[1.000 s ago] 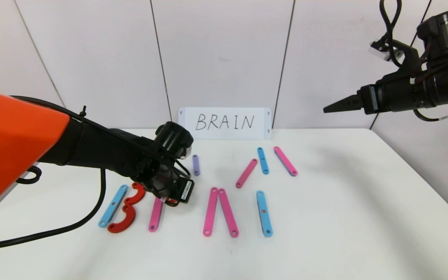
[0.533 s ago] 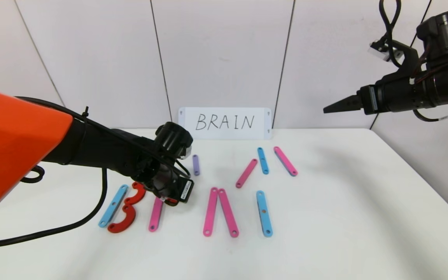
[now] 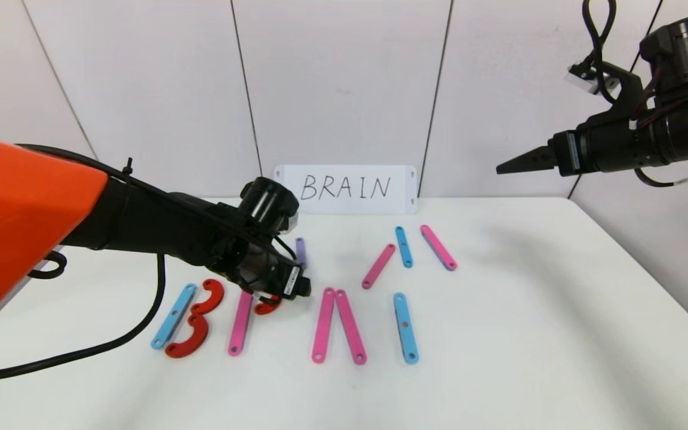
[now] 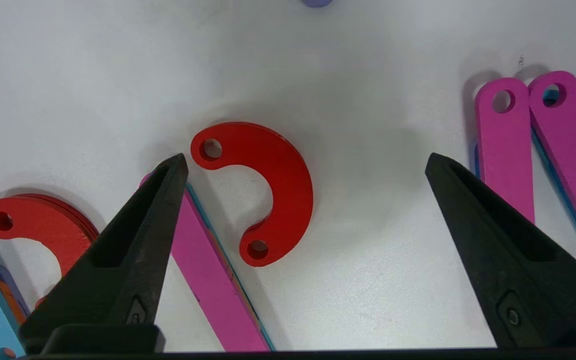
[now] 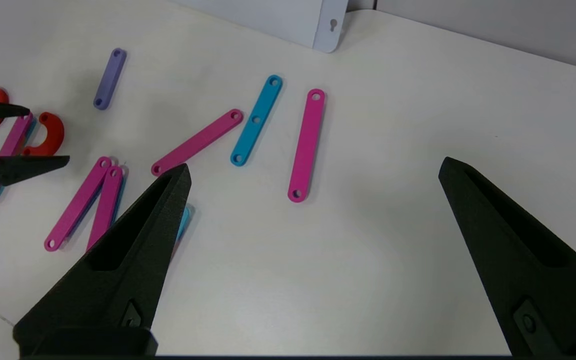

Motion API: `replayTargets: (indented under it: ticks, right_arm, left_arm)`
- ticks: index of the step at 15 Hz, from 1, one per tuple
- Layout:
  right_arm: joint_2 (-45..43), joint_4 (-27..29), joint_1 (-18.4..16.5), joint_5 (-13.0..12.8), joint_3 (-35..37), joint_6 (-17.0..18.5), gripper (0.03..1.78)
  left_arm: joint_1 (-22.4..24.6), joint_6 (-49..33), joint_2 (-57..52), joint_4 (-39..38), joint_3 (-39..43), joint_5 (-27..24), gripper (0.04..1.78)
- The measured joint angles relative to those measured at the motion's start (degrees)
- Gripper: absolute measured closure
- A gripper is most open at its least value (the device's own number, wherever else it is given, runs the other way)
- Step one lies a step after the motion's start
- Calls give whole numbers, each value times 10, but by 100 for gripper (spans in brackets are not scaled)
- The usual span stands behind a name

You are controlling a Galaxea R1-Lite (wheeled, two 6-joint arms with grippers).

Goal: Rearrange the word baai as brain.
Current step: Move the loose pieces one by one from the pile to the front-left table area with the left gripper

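Beside pink strip [image 4: 208, 260] — left gripper [image 4: 305, 165] has released red curve [image 4: 268, 185]

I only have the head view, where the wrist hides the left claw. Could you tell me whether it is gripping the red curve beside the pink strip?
Observer: No. The left claw is open, and the red curve lies flat on the table between its fingers, gripped by neither.
Operator: Thank you. Which way does the curve open?
Observer: Toward the pink strip, beside its far end. I cannot tell whether they touch.
Operator: And is the right claw open?
Observer: Yes, the right claw is wide open above the table, holding nothing.
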Motion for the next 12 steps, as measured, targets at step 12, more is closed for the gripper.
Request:
replayTargets:
  ticks: [12]
  right_arm:
    - [1,-1,0,0,0,0,7]
  left_arm:
    - [6,-125,89,-4,-149,63,7]
